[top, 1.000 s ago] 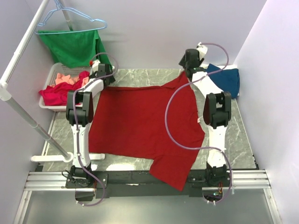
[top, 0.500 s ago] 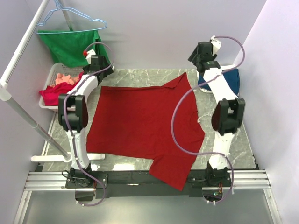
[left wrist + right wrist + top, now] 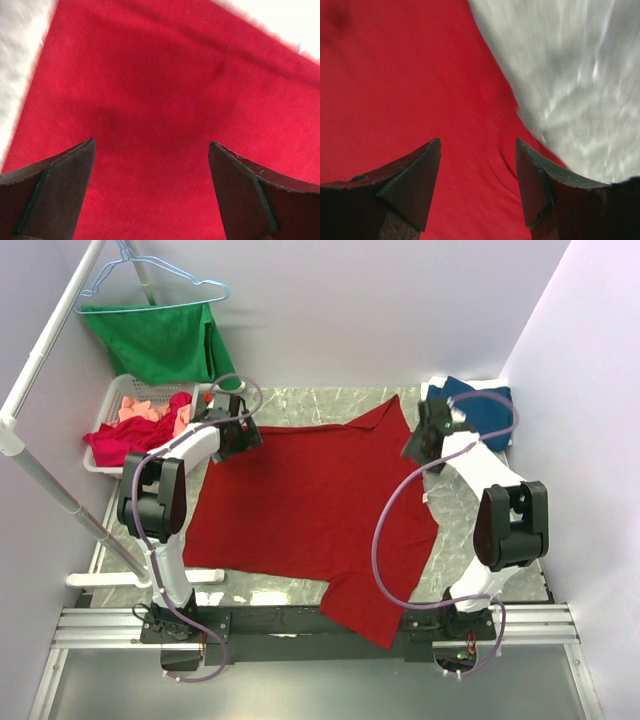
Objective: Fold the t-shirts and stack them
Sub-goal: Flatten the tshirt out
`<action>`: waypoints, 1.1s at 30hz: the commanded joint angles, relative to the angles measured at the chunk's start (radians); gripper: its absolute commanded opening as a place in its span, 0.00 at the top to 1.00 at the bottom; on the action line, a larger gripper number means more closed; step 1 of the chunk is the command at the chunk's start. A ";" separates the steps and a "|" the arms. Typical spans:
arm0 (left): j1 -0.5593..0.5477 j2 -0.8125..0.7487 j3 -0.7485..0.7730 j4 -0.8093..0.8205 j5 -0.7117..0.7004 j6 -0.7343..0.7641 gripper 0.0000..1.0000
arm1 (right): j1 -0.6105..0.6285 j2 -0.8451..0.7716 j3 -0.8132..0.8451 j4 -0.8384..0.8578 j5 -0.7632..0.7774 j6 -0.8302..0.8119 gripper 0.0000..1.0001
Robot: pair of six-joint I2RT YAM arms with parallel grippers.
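Note:
A large deep-red t-shirt (image 3: 300, 500) lies spread flat on the marble table (image 3: 480, 530). My left gripper (image 3: 233, 436) hovers open over its far left corner. In the left wrist view the red cloth (image 3: 150, 90) fills the space between the open fingers of the left gripper (image 3: 152, 145). My right gripper (image 3: 420, 443) is open over the far right sleeve. The right wrist view shows the right gripper (image 3: 479, 142) above the shirt's edge (image 3: 395, 75) and bare table (image 3: 570, 75). A dark blue shirt (image 3: 488, 410) lies at the far right with white cloth (image 3: 440, 388) beside it.
A white basket (image 3: 100, 462) at the far left holds a crimson shirt (image 3: 125, 440) and a salmon-pink shirt (image 3: 140, 408). A green garment (image 3: 160, 340) hangs on a light-blue wire hanger (image 3: 150, 275) from a white rail (image 3: 45, 355). Walls close in on three sides.
Both arms have swung from the back of the table down and nearer, onto the red shirt's far corners. The shirt has hardly moved.

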State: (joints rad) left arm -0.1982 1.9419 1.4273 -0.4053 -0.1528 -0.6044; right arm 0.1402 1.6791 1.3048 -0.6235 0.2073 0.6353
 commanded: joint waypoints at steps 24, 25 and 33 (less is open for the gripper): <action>-0.021 0.198 0.150 -0.268 0.010 -0.150 0.01 | 0.018 0.273 0.094 -0.102 -0.103 0.026 0.38; -0.021 0.209 0.160 -0.276 0.007 -0.155 0.01 | 0.016 0.287 0.125 -0.108 -0.102 0.027 0.38; 0.006 0.314 0.292 -0.339 0.024 -0.169 0.01 | 0.012 0.445 0.352 -0.226 -0.056 0.037 0.38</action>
State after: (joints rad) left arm -0.2165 2.1612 1.6791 -0.7284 -0.1379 -0.7498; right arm 0.1516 2.0678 1.5410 -0.7826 0.1078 0.6586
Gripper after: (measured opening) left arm 0.994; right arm 0.619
